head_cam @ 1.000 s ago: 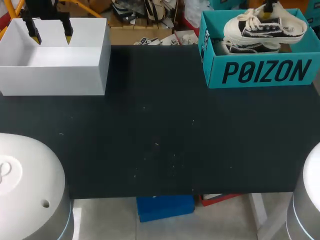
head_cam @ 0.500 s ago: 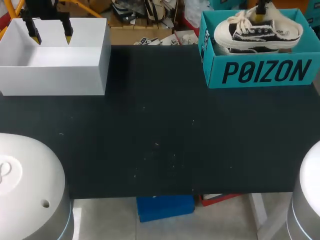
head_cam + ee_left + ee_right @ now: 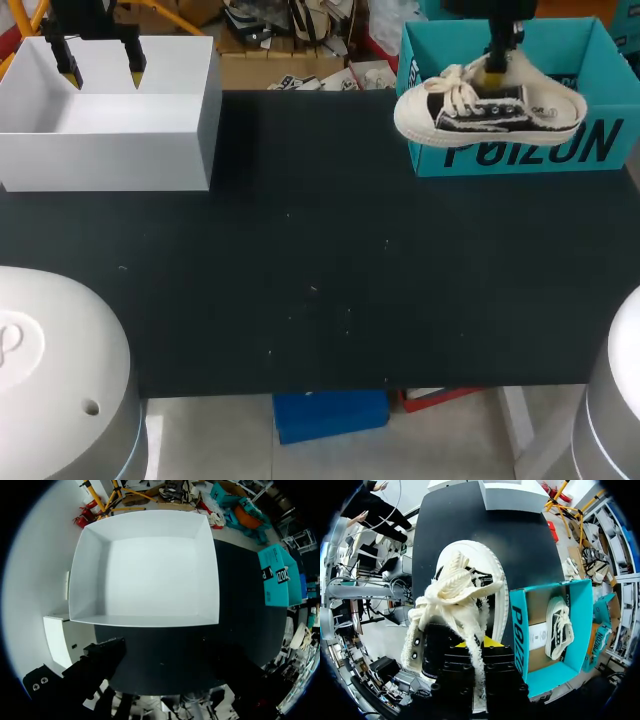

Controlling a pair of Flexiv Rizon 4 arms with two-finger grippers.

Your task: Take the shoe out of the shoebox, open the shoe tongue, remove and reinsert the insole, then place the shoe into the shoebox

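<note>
Right gripper (image 3: 493, 70) pinches shoe (image 3: 490, 110) (left gripper (image 3: 103, 70) agape).

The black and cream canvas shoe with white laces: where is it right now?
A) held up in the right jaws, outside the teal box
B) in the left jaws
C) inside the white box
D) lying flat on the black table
A: the black and cream canvas shoe hangs in the air, pinched in the right jaws, in front of the teal cardboard shoebox and off the black table.
</note>
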